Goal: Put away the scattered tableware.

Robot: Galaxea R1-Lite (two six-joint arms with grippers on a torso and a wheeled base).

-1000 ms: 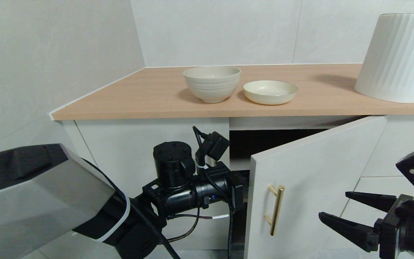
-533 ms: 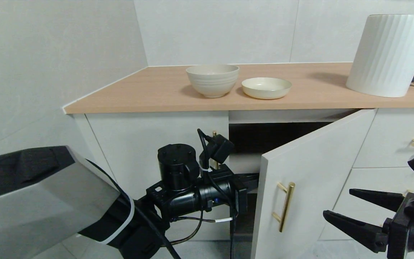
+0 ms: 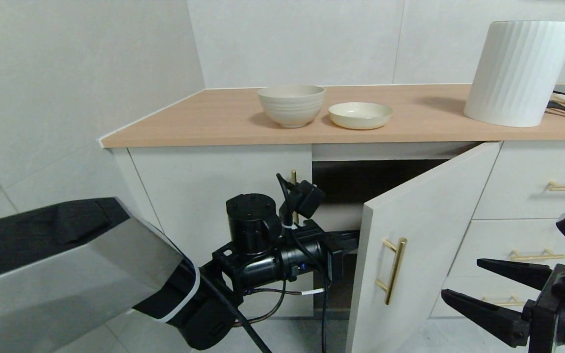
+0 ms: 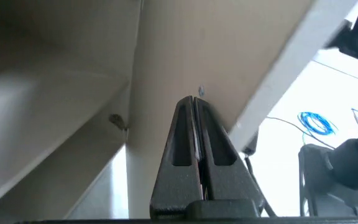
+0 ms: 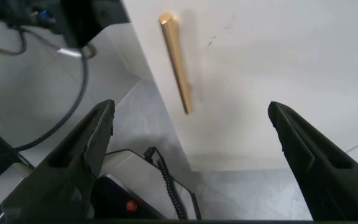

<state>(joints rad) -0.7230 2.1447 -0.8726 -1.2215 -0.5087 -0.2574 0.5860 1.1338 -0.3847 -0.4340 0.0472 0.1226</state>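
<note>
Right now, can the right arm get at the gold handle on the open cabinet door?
Probably yes: the right gripper is open, beside the door, facing the handle, with nothing between them.

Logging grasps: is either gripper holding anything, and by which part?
Nothing is held. The left gripper is shut and empty, beside the door; the right gripper is open, apart from the handle.

L tool (image 4: 196, 107) tip behind door (image 3: 424, 220); cupboard (image 3: 371, 179) dark
</note>
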